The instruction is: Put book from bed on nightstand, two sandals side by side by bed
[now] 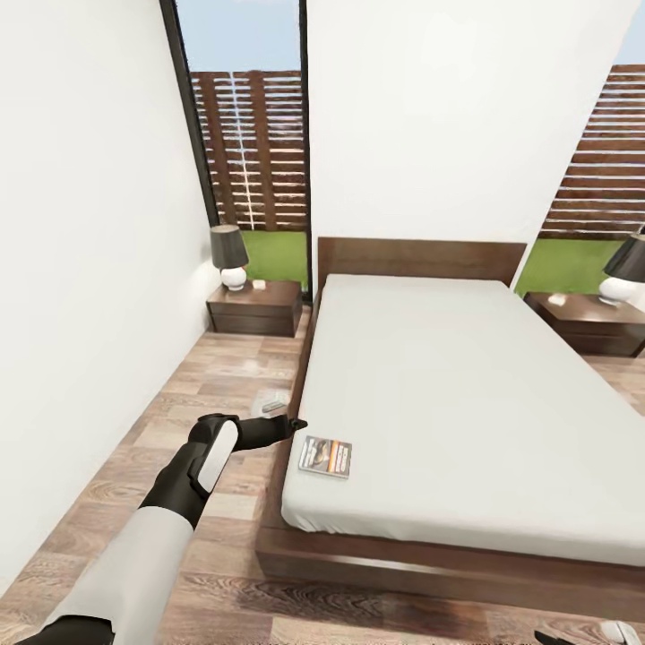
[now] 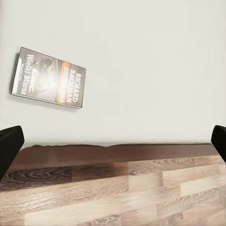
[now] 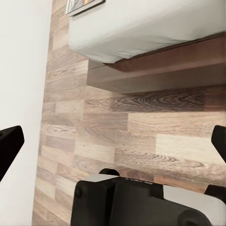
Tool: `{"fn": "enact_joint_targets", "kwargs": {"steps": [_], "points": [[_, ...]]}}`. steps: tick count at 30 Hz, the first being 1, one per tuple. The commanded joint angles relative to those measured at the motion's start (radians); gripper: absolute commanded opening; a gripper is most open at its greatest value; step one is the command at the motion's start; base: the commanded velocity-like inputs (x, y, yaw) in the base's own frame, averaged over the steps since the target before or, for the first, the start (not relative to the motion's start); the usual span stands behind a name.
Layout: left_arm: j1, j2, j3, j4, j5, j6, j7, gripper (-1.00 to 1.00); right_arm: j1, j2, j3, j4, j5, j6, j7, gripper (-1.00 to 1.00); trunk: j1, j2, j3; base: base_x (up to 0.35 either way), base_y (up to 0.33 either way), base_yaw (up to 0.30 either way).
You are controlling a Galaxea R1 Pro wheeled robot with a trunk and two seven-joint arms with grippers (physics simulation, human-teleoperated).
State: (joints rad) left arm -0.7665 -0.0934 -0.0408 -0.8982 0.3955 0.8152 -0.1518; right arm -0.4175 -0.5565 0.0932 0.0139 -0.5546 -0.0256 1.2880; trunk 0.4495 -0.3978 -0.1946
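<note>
Lower centre of the head view: book (image 1: 325, 456) at mattress corner of bed (image 1: 466, 394); left gripper (image 1: 296, 423) spread, empty, just beside. Risk: 1 nudge slides it off.

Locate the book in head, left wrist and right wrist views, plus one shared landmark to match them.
Head view: the book lies near the mattress corner closest to the left gripper.
Left wrist view: book at upper left, flat on the grey mattress.
Right wrist view: book cut by the top edge.
Shared landmark: the bed frame's dark wood edge under the mattress.
</note>
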Motion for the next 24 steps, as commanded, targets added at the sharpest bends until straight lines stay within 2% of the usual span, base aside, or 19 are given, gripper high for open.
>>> {"fn": "enact_joint_targets", "kwargs": {"steps": [1, 7, 13, 24], "points": [[-0.001, 0.0, 0.001, -0.001, -0.004, 0.004, -0.005, 1.0, -0.001, -0.001, 0.009, 0.001, -0.007, -0.003, 0.003, 1.0, 0.001, -0.002, -0.004, 0.0, 0.0, 0.0], [0.0, 0.0, 0.001, -0.001, -0.004, 0.004, -0.005, 1.0, -0.001, 0.0, 0.015, -0.007, -0.004, -0.004, 0.006, 1.0, 0.001, -0.002, -0.013, 0.0, 0.0, 0.0], [-0.001, 0.0, 0.001, -0.001, -0.003, 0.004, -0.005, 1.0, -0.001, 0.006, 0.018, -0.009, -0.004, -0.004, 0.043, 1.0, 0.001, -0.002, -0.023, 0.0, 0.0, 0.0], [0.0, 0.0, 0.001, -0.001, -0.003, 0.004, -0.005, 1.0, -0.001, 0.009, 0.018, -0.008, -0.004, -0.004, 0.05, 1.0, 0.001, -0.002, -0.04, 0.0, 0.0, 0.0]]}}
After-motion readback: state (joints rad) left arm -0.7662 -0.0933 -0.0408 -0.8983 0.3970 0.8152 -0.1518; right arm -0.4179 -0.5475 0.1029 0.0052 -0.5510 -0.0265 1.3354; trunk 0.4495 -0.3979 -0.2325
